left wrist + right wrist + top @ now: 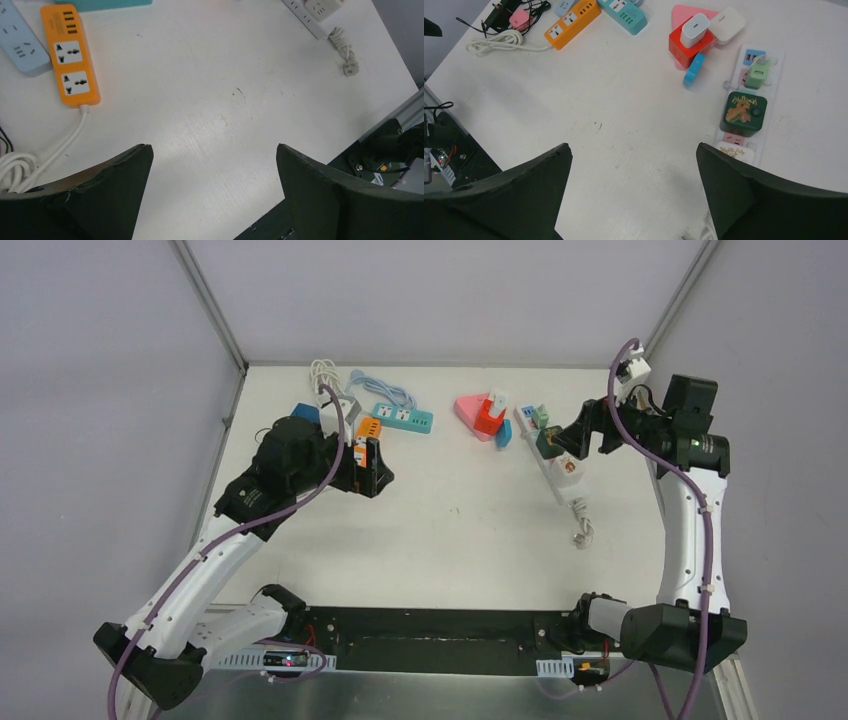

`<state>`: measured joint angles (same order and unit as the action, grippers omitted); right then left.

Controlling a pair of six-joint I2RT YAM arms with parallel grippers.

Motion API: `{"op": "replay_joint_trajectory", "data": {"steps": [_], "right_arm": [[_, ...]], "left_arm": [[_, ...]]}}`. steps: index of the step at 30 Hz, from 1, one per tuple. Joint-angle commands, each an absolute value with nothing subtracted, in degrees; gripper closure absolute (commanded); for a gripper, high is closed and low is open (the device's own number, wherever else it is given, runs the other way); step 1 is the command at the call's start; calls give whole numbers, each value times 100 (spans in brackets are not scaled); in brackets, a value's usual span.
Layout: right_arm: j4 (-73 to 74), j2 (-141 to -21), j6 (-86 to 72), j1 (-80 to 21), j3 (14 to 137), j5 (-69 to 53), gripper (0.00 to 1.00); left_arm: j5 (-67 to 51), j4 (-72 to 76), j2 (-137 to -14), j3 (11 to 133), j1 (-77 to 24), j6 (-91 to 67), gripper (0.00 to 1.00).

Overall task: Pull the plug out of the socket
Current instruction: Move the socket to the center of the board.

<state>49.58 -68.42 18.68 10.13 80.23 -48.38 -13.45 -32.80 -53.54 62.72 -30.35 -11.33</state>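
The dark green plug sits in the white power strip on the right side of the table, with other plugs near it at both ends. The right gripper hangs spread wide over bare tabletop beside it. The left gripper is equally spread and holds nothing.

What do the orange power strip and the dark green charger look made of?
Orange rectangular power strip: probably moulded plastic, smooth, uniform colour, rounded edges.
Dark green square charger: probably plastic too, semi-gloss, with a gold picture printed on its face.
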Motion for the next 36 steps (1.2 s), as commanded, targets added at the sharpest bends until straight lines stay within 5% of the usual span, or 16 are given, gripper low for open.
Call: {"op": "replay_joint_trajectory", "data": {"steps": [1,21,36], "right_arm": [[4685,-6847,2093,1002,7593,-5053,0],[4013,-7728,2235,1125,6871,-2888,0],[3809,-8793,2083,469,7100,-1539,0]], "left_arm": [[-1547,-2472,-5086,5670,-3056,-1637,1],[-1968,202,-5625,4186,-3050,-3090,1],[-2026,685,-5736,3692,-3050,-3217,1]]}}
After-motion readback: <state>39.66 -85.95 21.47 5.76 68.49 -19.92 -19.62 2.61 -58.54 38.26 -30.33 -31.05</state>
